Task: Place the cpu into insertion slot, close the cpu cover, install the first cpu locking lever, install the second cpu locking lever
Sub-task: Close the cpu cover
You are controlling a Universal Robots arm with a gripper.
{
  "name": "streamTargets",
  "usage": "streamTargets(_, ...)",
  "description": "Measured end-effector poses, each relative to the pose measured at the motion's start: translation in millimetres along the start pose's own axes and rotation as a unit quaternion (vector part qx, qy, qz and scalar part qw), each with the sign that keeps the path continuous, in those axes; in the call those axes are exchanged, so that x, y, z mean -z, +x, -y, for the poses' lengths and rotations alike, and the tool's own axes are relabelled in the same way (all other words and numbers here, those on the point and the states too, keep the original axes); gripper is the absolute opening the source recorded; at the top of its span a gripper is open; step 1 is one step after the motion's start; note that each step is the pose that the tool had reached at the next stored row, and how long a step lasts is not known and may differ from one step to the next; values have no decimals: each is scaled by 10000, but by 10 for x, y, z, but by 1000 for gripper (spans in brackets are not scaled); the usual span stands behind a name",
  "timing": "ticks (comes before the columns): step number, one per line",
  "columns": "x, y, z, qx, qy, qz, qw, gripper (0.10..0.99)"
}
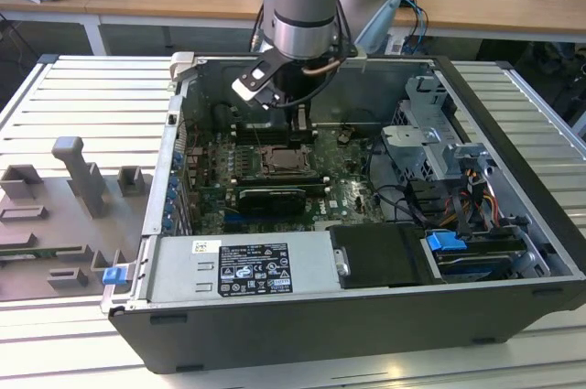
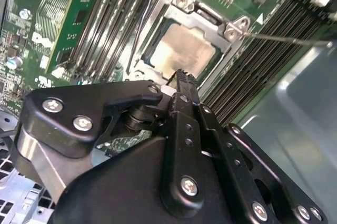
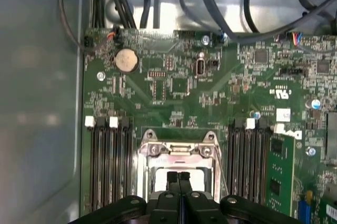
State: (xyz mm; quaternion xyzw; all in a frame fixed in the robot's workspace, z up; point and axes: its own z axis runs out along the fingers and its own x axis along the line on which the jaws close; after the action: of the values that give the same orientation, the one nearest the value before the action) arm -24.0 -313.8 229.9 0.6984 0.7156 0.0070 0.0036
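Observation:
The cpu (image 2: 184,50) lies flat in the insertion slot (image 1: 282,162), its pale metal face (image 3: 202,182) showing through the window of the cpu cover (image 2: 210,18). The cover (image 3: 179,150) lies down over it. A thin wire lever (image 2: 284,38) sticks out sideways from one corner of the slot, and another thin wire (image 3: 224,174) runs along its side. My gripper (image 3: 179,176) hangs just above the cpu with its two black fingers pressed together, holding nothing. In the exterior view the gripper (image 1: 300,125) stands inside the open case, right above the slot.
Long black memory slots (image 3: 108,166) flank the socket on both sides. A black graphics card (image 1: 270,197) lies in front of it, a power supply (image 1: 247,265) at the case front, a drive cage (image 1: 430,146) and cables on the exterior view's right. Grey fixtures (image 1: 64,206) sit outside.

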Motion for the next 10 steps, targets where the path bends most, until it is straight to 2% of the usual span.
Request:
streamTargets(6,1,-14,72,29,0,-1,10000,106)
streamTargets(10,2,-17,96,30,0,0,10000,106)
